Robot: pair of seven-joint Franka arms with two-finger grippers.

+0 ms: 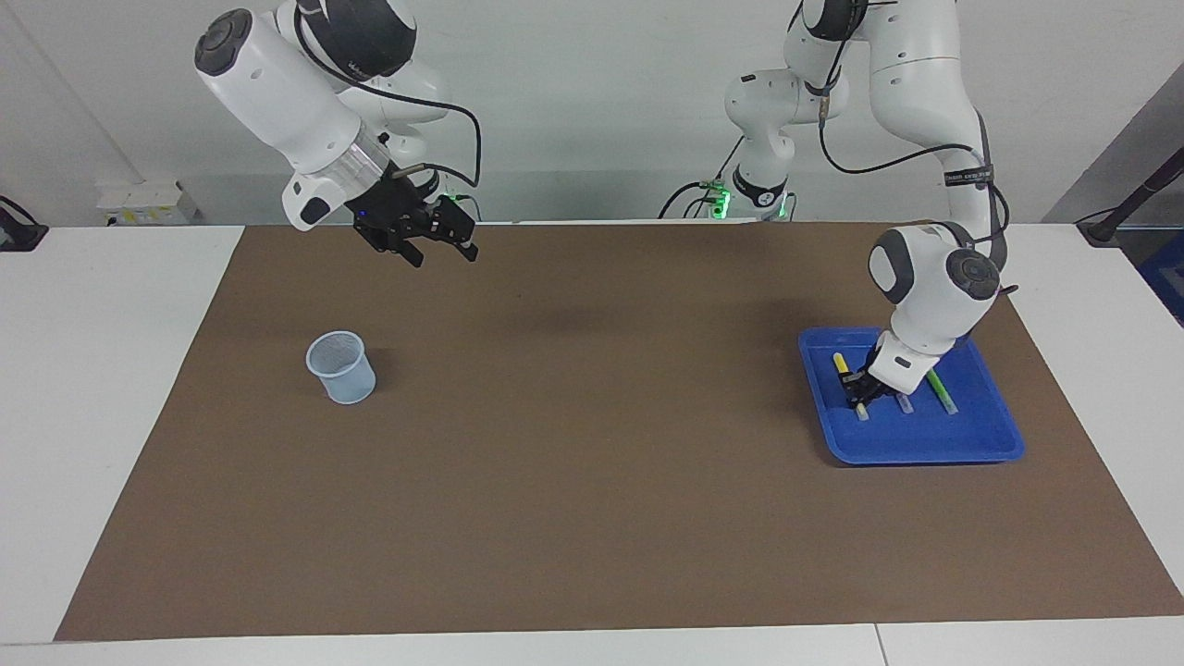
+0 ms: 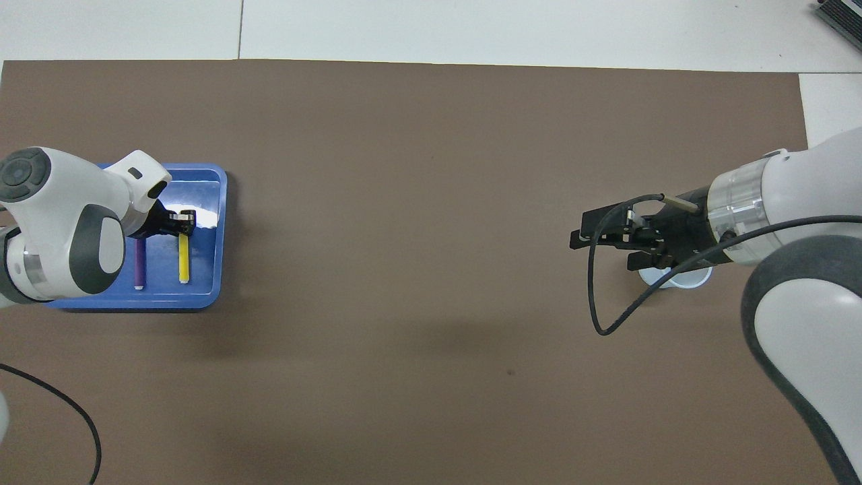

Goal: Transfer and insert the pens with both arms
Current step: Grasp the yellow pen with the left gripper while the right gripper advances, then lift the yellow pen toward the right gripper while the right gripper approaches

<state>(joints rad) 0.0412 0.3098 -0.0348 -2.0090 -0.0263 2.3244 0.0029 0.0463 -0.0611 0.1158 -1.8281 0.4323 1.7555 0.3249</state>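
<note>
gripping the yellow pen (image 1: 843, 366) lying lengthwise toward the robots, left pincer (image 1: 857, 392) clenched.

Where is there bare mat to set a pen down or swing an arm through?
The brown mat is bare all the way between the cup and the blue tray, and along its edge farthest from the robots. The tray is crowded: the left gripper is shut on the yellow pen, beside the purple pen and green pen. The right gripper hangs open above the mat.
</note>
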